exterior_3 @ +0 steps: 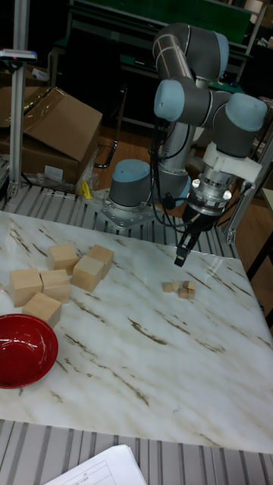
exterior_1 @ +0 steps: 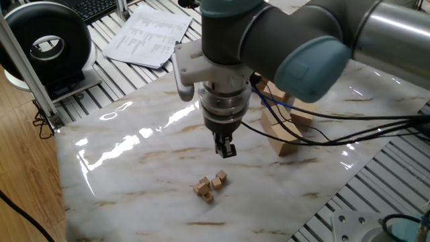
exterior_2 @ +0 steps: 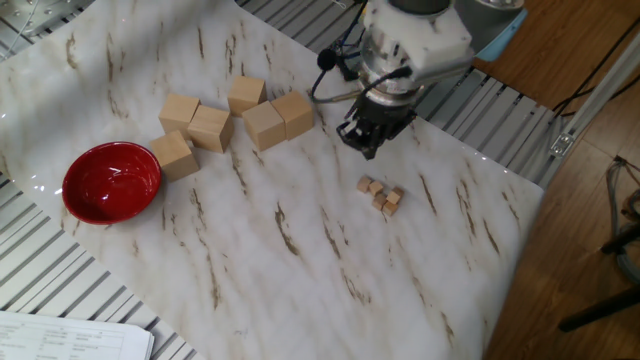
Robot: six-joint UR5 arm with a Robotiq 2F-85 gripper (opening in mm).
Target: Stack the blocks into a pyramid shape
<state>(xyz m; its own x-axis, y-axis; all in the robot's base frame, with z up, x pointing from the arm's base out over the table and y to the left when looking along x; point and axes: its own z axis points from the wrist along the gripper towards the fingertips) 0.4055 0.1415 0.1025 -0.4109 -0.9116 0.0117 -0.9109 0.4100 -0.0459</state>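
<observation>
The blocks (exterior_1: 211,185) are tiny tan cubes in a tight cluster on the marble table (exterior_1: 134,175). They also show in the other fixed view as the blocks (exterior_2: 381,195) and in the tall view as the blocks (exterior_3: 180,288). At least one cube seems to rest on others, but the frames are too small to be sure. My gripper (exterior_1: 226,149) hangs above the table, a little beyond the cluster and apart from it. Its fingers are closed together with nothing between them. The same gripper (exterior_2: 362,148) (exterior_3: 180,260) is seen between the cluster and the large blocks.
Several large pale wooden blocks (exterior_2: 230,115) lie in a group behind the gripper. A red bowl (exterior_2: 112,182) stands near the table's edge. Papers (exterior_1: 151,33) lie off the marble top. Black cables (exterior_1: 349,128) trail from the arm.
</observation>
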